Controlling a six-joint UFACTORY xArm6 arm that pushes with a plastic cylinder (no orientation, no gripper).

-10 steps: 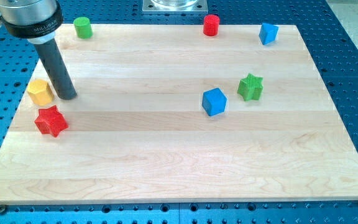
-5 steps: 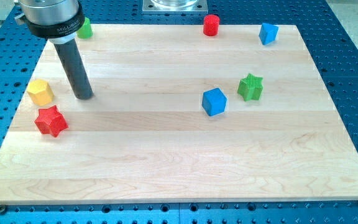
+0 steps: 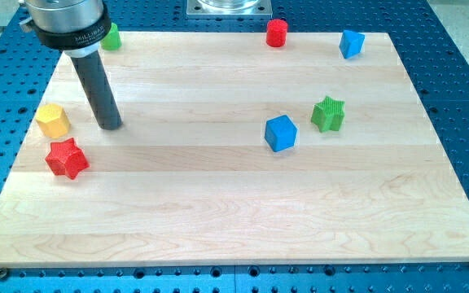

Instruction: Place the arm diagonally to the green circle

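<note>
The green circle block [image 3: 113,37] stands at the board's top left edge, partly hidden behind the arm's silver head. My tip [image 3: 110,126] rests on the board well below it in the view. The tip is just right of the yellow hexagon block [image 3: 53,120] and up and to the right of the red star block [image 3: 66,158], touching neither.
A red cylinder [image 3: 277,32] and a blue block [image 3: 351,43] stand along the board's top edge. A blue cube [image 3: 281,133] and a green star [image 3: 328,114] sit right of centre. The wooden board [image 3: 234,220] lies on a blue perforated table.
Over the last second my tip slid a short way to the view's right, away from the yellow hexagon. It has stood still for the last half second. No block moved.
</note>
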